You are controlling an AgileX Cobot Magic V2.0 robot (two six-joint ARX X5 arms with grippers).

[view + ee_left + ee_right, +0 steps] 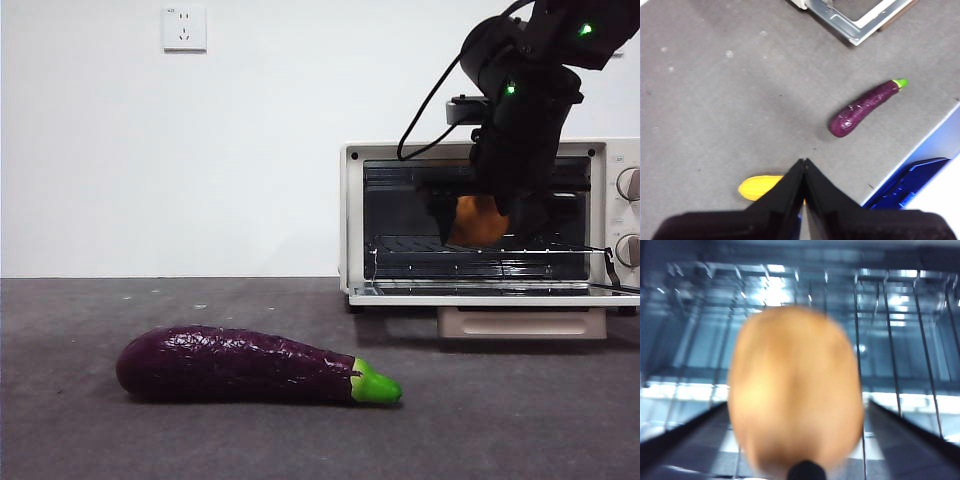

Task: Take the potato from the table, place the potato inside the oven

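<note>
The orange-brown potato (478,222) hangs inside the open oven (352,215), just above its wire rack (480,250). My right gripper (482,212) reaches into the oven from above and is opening around the potato. In the right wrist view the potato (796,390) fills the middle, with a black jaw along each side of it and the rack's wires (890,340) behind. My left gripper (803,165) is shut on nothing and hovers high over the dark grey table (730,110), far from the oven.
A purple eggplant (240,365) with a green tip lies on the table in front of the oven, left of its lowered door (490,296). A yellow object (760,186) lies under the left gripper. A blue object (907,182) sits past the table's edge.
</note>
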